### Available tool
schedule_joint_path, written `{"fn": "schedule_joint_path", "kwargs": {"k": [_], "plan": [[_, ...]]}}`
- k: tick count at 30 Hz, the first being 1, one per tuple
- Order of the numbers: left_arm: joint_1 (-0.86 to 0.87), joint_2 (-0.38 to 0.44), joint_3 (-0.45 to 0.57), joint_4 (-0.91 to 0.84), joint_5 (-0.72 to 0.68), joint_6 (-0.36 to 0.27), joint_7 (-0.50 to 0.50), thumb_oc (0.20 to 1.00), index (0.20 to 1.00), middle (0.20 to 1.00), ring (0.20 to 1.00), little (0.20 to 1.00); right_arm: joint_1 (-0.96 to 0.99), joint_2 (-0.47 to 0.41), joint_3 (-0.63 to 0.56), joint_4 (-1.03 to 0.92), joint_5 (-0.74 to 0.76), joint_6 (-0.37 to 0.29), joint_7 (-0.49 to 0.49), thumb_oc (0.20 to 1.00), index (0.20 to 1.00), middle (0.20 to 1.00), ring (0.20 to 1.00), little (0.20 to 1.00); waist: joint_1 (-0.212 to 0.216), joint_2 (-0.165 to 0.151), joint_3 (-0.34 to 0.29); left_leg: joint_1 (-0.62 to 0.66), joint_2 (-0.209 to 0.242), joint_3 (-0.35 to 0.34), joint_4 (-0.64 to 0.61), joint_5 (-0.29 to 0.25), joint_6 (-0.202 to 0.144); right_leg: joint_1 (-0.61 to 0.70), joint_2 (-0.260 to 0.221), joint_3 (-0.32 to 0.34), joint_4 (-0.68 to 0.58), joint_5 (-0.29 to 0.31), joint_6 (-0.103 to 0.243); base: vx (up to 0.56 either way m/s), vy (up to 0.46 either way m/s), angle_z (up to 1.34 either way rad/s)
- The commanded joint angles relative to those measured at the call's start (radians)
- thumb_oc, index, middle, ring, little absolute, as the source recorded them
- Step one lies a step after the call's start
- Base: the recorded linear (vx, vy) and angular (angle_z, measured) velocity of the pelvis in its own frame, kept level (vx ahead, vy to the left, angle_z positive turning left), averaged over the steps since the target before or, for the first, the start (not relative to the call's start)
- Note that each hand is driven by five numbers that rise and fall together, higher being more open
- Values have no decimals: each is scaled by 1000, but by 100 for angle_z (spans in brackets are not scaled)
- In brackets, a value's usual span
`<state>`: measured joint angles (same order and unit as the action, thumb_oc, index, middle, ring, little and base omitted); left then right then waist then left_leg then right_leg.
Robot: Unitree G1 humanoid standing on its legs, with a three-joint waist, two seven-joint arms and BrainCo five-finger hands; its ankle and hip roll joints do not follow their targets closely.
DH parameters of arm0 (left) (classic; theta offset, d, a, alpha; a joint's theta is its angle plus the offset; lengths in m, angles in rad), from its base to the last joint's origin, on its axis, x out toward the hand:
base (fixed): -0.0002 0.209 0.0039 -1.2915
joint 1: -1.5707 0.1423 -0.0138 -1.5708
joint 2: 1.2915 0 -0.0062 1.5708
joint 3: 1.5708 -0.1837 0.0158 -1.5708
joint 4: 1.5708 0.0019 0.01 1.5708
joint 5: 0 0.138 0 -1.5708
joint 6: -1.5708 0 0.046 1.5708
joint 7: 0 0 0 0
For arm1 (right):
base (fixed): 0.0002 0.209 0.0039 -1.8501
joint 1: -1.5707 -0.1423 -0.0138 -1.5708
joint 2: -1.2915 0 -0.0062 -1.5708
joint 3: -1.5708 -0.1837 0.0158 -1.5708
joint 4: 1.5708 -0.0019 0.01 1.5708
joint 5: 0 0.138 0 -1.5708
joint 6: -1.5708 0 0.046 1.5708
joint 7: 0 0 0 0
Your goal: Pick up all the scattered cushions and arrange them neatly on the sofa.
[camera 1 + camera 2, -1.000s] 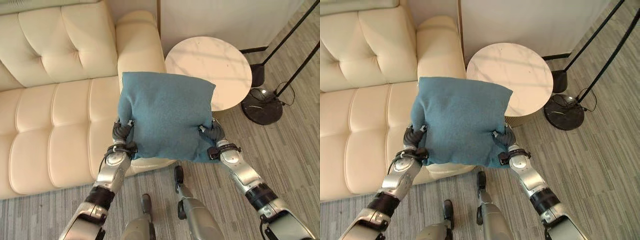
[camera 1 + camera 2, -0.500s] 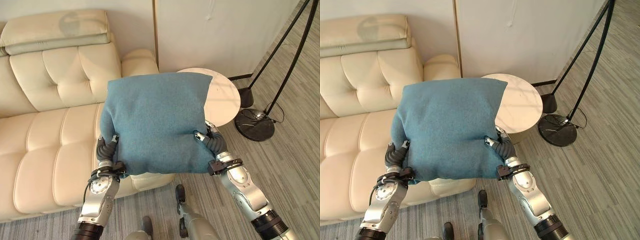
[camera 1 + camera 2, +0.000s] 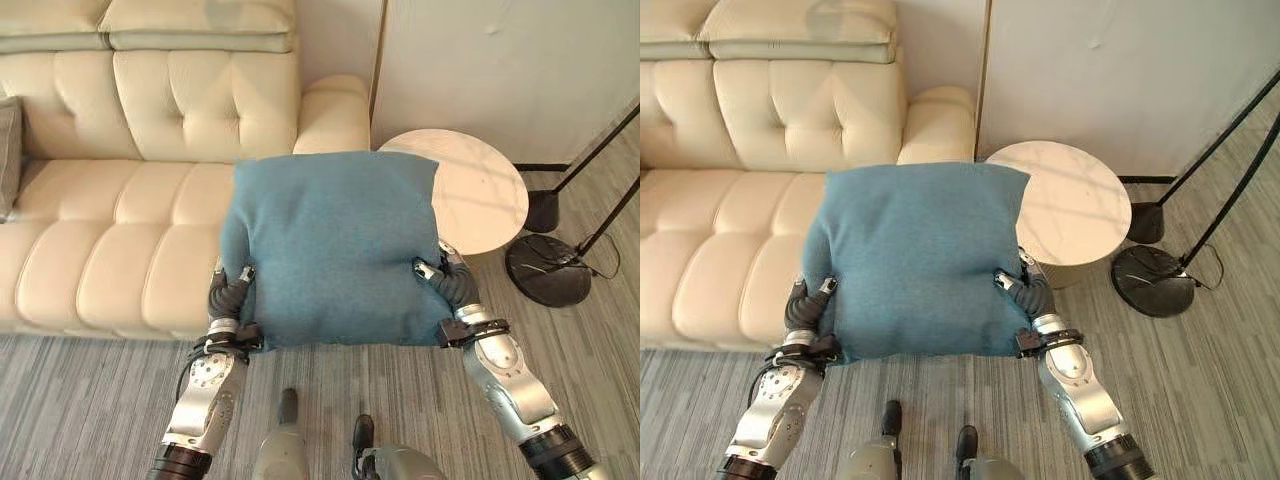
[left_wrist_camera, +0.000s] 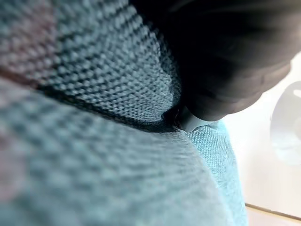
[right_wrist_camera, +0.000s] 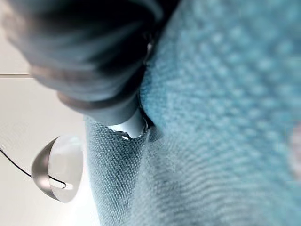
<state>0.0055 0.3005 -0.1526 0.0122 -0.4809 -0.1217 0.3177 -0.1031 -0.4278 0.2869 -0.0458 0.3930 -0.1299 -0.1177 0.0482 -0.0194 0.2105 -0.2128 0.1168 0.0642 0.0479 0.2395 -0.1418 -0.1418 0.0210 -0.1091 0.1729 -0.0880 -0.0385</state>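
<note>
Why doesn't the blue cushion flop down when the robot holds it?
The cushion probably is soft but well stuffed: it keeps its square shape in the air. The cloth dents where the left hand and right hand pinch its sides, so it likely squashes easily. It seems light, since pinches alone hold it.

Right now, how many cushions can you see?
2. A blue cushion is held up between the left hand and right hand. A grey edge, probably another cushion, sits at the sofa's far left. Others may be hidden behind the blue one.

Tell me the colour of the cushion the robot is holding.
Teal blue, plain woven fabric; the cushion shows best in the left eye view.
</note>
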Motion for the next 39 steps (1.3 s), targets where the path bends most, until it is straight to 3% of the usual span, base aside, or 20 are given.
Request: {"fn": "schedule_joint_path", "kwargs": {"k": [1,4,7,12,21,25,27,29,30,33,35,38,39], "plan": [[-103,-6,-50,-123,65,-109,-97,200,200,200,200,200,-31,77,22,-149,-2,-123,70,200,200,200,200,200,-41,-80,-73,45,-119,58,105,-291,107,69,-57,49,-200,82,120,-51,71,25],[-134,-15,-84,-111,55,-108,-95,200,200,200,200,200,-8,66,-14,-155,-9,-127,52,200,200,200,200,200,-72,-71,-78,58,-24,192,60,-241,84,64,-84,-37,-196,67,122,-52,89,73],[-128,-14,-89,-102,56,-107,-103,200,200,200,200,200,16,63,-35,-156,-4,-133,47,200,200,200,200,200,-94,-55,-88,94,20,222,6,-239,59,87,-102,-104,-204,62,136,77,95,117],[-121,-2,-87,-93,67,-103,-113,200,200,200,200,200,5,69,-37,-150,-13,-126,51,200,200,200,200,200,-98,-53,-93,100,-3,212,-4,-251,60,98,-123,-102,-204,72,144,91,157,49],[-123,35,-53,-100,100,-109,-105,200,200,200,200,200,-22,112,-10,-154,-11,-121,79,200,200,200,200,200,-63,-72,-99,92,-77,201,36,-329,122,91,-188,-49,-156,77,184,75,201,-7],[-134,39,-55,-95,89,-109,-97,200,200,200,200,200,-32,126,2,-157,-2,-123,90,200,200,200,200,200,-51,-70,-86,79,-102,180,60,-349,145,58,-223,-45,-53,82,191,35,180,2],[-149,41,-64,-80,87,-111,-90,200,200,200,200,200,-51,146,18,-150,22,-127,93,200,200,200,200,200,-52,-64,-66,94,-117,153,68,-364,159,0,-205,-24,59,83,178,106,194,27],[-157,40,-66,-76,84,-113,-88,200,200,200,200,200,-58,148,18,-145,36,-131,95,200,200,200,200,200,-57,-62,-62,109,-123,140,58,-364,160,-32,-176,-11,65,76,168,127,102,41],[-157,41,-62,-81,82,-119,-93,200,200,200,200,200,-69,143,17,-145,46,-133,102,200,200,200,200,200,-69,-57,-53,139,-138,121,40,-368,160,-93,-138,3,27,86,167,168,89,55],[-159,34,-64,-85,79,-123,-97,200,200,200,200,200,-64,133,12,-149,51,-138,101,200,200,200,200,200,-86,-51,-40,177,-151,96,36,-387,159,-112,-112,30,-8,96,174,165,68,32],[-171,24,-64,-75,83,-129,-101,200,200,200,200,200,-53,120,-1,-148,58,-136,104,200,200,200,200,200,-123,-44,-22,231,-174,47,33,-421,153,-189,-88,83,-86,147,197,382,107,87],[-156,16,-60,-78,93,-132,-109,200,200,200,200,200,-31,115,-9,-152,62,-132,113,200,200,200,200,200,-142,-47,-26,281,-186,8,29,-452,151,-208,-84,93,-108,167,205,381,4,73],[-140,13,-56,-74,108,-131,-106,200,200,200,200,200,-19,107,-5,-147,60,-134,122,200,200,200,200,200,-148,-48,-41,330,-190,-9,24,-457,146,-223,-70,66,-95,197,200,357,-55,62]]}}
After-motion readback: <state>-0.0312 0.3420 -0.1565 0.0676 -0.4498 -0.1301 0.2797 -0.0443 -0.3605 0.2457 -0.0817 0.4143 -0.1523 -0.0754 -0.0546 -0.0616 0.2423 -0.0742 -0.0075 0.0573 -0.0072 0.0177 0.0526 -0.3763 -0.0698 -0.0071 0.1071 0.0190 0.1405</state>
